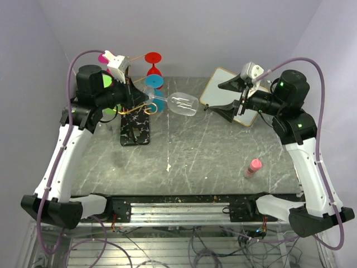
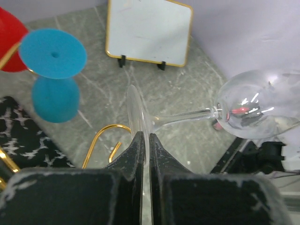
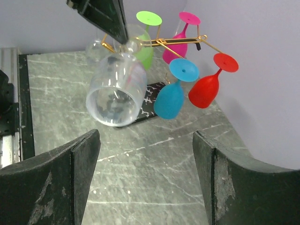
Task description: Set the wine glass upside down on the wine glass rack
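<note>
- Looking down from the top view: clamping the round foot of the clear stemmed wine glass (image 1: 183, 103) in the left pincer (image 1: 145, 103), with the stem roughly level and the bowl pointing right, above the grey marbled counter (image 1: 195, 151).
- Holding that glass just beside the thin gold tree-shaped rack on its black white-flecked base (image 1: 135, 131), at the far left of the counter.
- Hanging upside down from the rack arms: a red plastic glass (image 1: 153, 60), a blue plastic glass (image 1: 153, 82), a pink plastic glass (image 1: 104, 57) and a green plastic glass (image 1: 106, 81).
- Spreading the right pincer (image 1: 225, 98) wide around nothing, in front of the gold-framed whiteboard (image 1: 218, 84); standing near the right front, a small pink bottle (image 1: 254, 167).
- Turning to the left wrist view: pressing the fingers (image 2: 136, 150) narrow on the thin edge of the glass foot, stem running right to the bowl (image 2: 255, 110).
- Lying below: a curled gold arm end (image 2: 105, 138), with the blue glass (image 2: 54, 79) inverted at upper left.
- Turning to the right wrist view: gaping wide at the right pincer (image 3: 150, 173), one dark finger at each lower corner.
- Facing the open mouth of the clear glass (image 3: 117, 89), gripped from above by the left pincer (image 3: 105, 16), next to the rack (image 3: 180, 43); cannot tell whether foot and gold arm touch.
</note>
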You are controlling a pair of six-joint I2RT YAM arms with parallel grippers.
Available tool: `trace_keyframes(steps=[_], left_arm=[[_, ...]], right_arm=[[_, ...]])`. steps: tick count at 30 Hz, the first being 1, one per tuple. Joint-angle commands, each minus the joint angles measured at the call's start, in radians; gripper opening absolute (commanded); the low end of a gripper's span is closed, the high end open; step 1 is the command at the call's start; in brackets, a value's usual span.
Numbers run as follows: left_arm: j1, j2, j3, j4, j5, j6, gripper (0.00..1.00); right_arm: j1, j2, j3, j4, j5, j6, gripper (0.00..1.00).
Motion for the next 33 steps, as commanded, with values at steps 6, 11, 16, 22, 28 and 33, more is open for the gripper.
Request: trace_keyframes(steps=[6, 11, 16, 22, 28, 33], left_arm=[[-0.042, -0.071, 0.17, -0.227, -0.084, 0.374, 0.07], [-0.092, -0.103, 0.201, -0.34, -0.149, 0.6, 0.07], [-0.107, -0.167, 0.172, -0.393, -0.153, 0.835, 0.07], [-0.107, -0.205, 0.161, -0.533, -0.164, 1.121, 0.07], [-0.107, -0.206, 0.105, -0.562, -0.312, 1.292, 0.07], [-0.107, -0.192, 0.073, -0.523, -0.332, 1.352, 0.07]], right_arm=[[-0.045, -0.072, -0.078, -0.02, 0.011, -0.037, 0.81], [-0.048, -0.079, -0.098, -0.047, 0.057, -0.098, 0.81], [-0.047, -0.081, -0.17, -0.075, 0.101, -0.175, 0.81], [-0.046, -0.091, -0.282, -0.083, 0.125, -0.244, 0.83], [-0.048, -0.11, -0.459, 0.0, 0.164, -0.276, 0.85], [-0.051, -0.11, -0.539, 0.045, 0.142, -0.286, 0.86]])
